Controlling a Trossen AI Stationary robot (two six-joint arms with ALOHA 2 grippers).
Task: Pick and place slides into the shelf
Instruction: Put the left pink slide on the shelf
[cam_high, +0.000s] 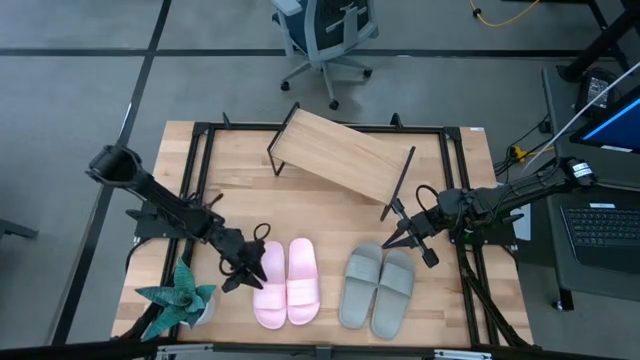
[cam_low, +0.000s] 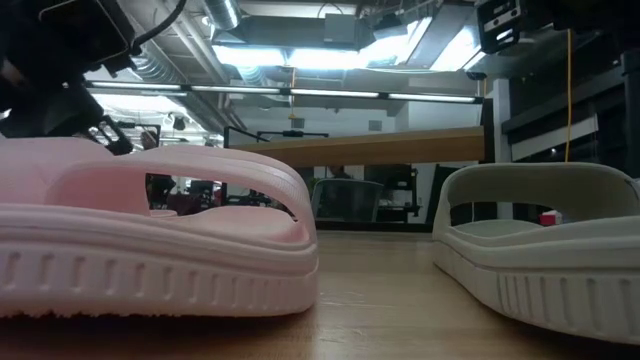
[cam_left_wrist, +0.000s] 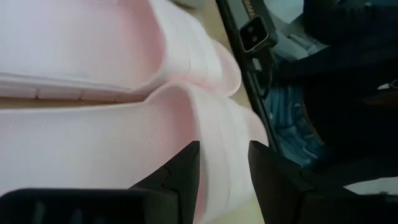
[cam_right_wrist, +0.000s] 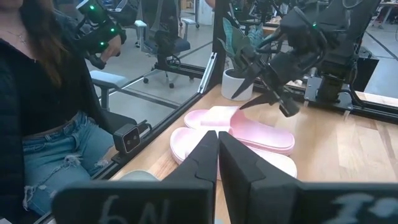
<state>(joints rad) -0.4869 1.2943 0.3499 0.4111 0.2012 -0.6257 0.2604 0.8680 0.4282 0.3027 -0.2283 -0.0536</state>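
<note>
All four slides (cam_high: 325, 285) are lying on the desk (cam_high: 330, 215), shelf (cam_high: 340, 157) bare; left hand (cam_high: 243, 270) is gaping over pink, right hand (cam_high: 400, 238) closed.

A pale pink pair of slides (cam_high: 287, 283) and a grey-green pair of slides (cam_high: 378, 288) are seen on a light wood desk (cam_high: 330, 210) framed in black. The shelf (cam_high: 342, 158) is light wood on thin black metal. Both arms are dark. A teal-leaved plant (cam_high: 178, 297) is set in a white pot.
</note>
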